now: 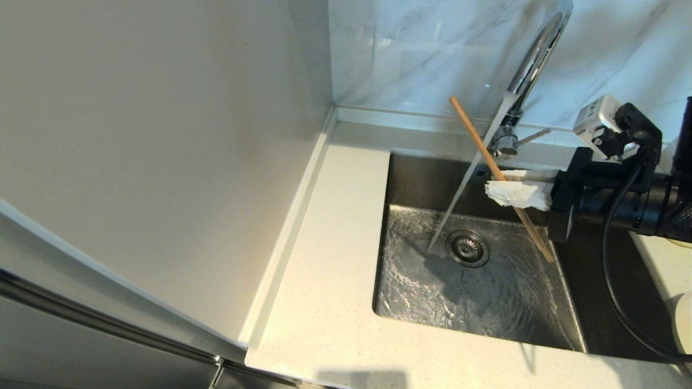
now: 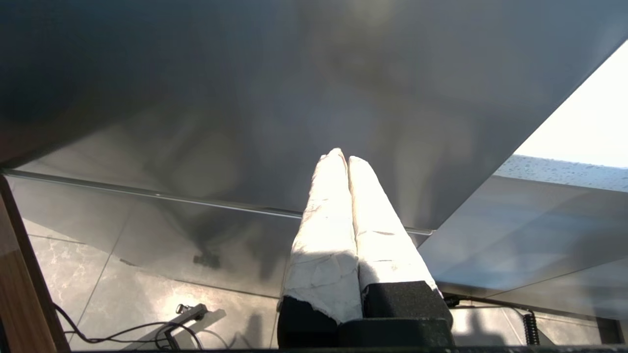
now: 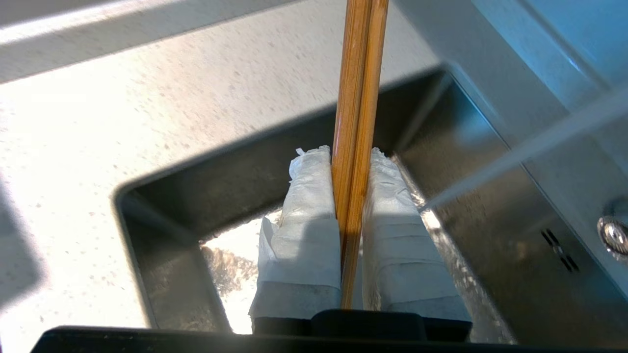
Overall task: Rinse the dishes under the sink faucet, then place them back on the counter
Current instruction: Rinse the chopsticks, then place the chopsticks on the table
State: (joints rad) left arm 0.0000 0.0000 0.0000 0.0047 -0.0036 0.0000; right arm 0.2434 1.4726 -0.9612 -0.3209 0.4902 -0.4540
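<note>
Right gripper (image 1: 511, 189), jaws clamped mid-length on a pair of slim wooden chopsticks (image 1: 500, 175), tilts them beside the running stream at right of centre, over the steel sink (image 1: 476, 281) — light, stiff, slippery wet, best pinched centrally — while the left gripper (image 2: 343, 159) sits shut, parked.

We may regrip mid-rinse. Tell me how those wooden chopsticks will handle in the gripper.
The chopsticks, pinched in the right gripper over the sink, look straight and thin: probably stiff and light. Water runs from the faucet, so they may turn slippery. Being two round sticks, they could roll or scissor apart.
</note>
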